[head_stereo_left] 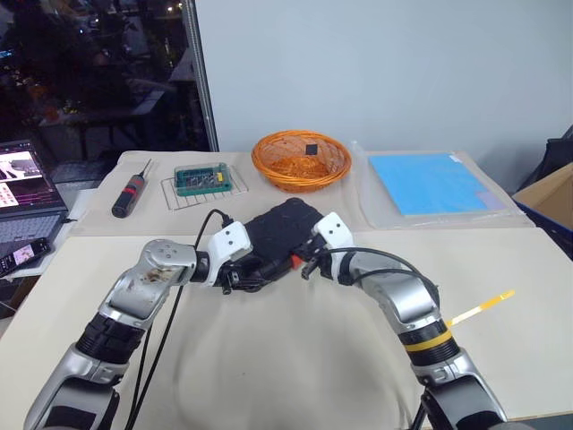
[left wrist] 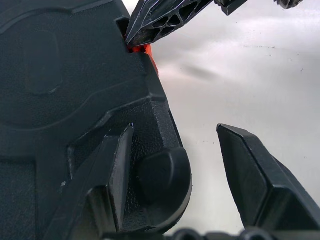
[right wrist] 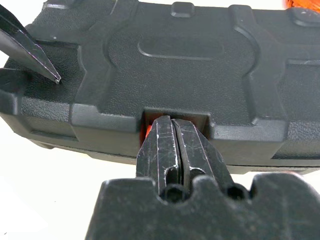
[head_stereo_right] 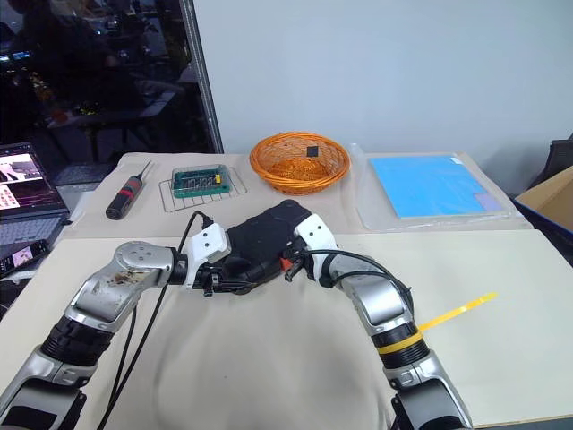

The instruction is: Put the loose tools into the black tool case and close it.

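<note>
Even overhead light, soft shadows on table; window dark w/ reflections. Wrist views: bright table, fingers sharp.

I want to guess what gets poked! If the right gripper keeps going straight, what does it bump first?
Probably the orange latch on the black tool case. The shut right gripper already sits in that latch notch.

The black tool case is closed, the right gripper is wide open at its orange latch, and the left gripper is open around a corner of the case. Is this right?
Not quite. The right gripper is shut, not wide open: the right wrist view shows its two fingers pressed together at the orange latch. The rest holds: the black tool case is closed, and the left gripper is open around its corner.
</note>
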